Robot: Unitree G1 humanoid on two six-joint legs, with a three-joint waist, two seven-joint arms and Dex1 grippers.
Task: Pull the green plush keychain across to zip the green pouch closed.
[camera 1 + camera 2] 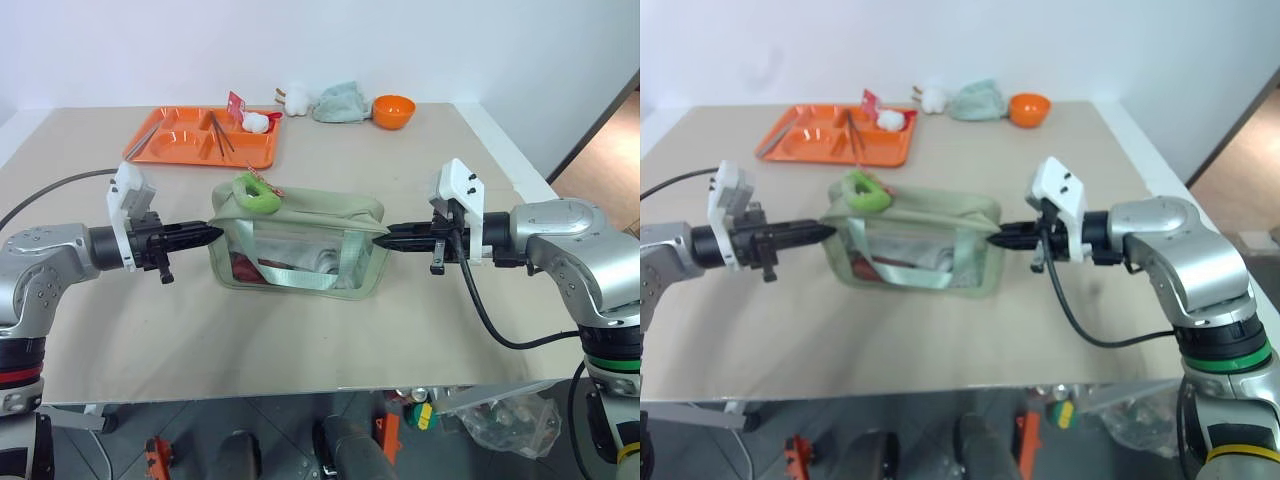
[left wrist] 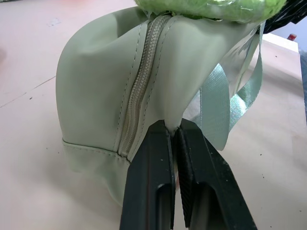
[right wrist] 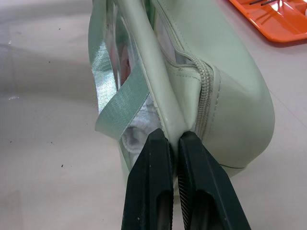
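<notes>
Across a wide beige table [image 1: 300, 350] set against a plain white wall, with a strip of wooden floor showing past its right edge, the green pouch [image 1: 300, 245] stands in the middle, between the two arms. Behind it at the far side lie an orange compartment tray [image 1: 180, 140], a pale mint cloth bundle [image 1: 340, 102] and an orange bowl [image 1: 393, 110]. No brand or writing can be read on any of these.

The left gripper [image 1: 215, 234] meets the pouch's left end, its black fingers [image 2: 153, 177] pressed together on a fold of the sage fabric just beside the zipper's end. The right gripper [image 1: 385, 241] meets the opposite end, its fingers [image 3: 158, 182] likewise clamped tight on the pouch's edge by the zipper. The green plush keychain [image 1: 255, 193] sits on top of the pouch at its left end, just above and beside the left gripper and well apart from the right one.
</notes>
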